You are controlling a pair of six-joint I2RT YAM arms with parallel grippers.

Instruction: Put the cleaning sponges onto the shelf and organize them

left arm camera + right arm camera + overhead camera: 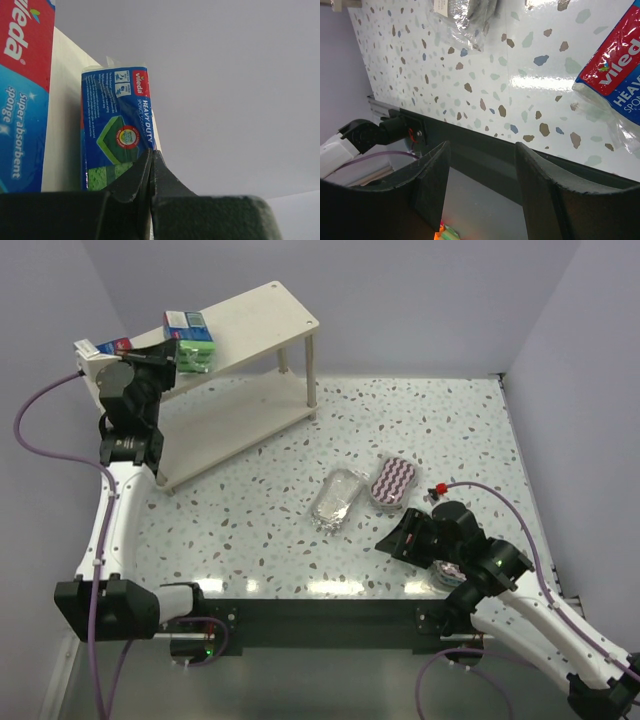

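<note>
Cream-white shelf (255, 315) is carrying two wrapped sponges on its top board: a green-and-blue pack (117, 130) right at the tips of our left gripper (151, 152), whose jaws are pressed together on nothing, and a second pack (20, 100) beside it. We are judging the job roughly a third done. The silvery pack (337, 497), the striped oval pads (393, 483) and a third pack (615, 65) are lying on the table (450, 430), where our right gripper (482, 150) is hanging parted and empty.
</note>
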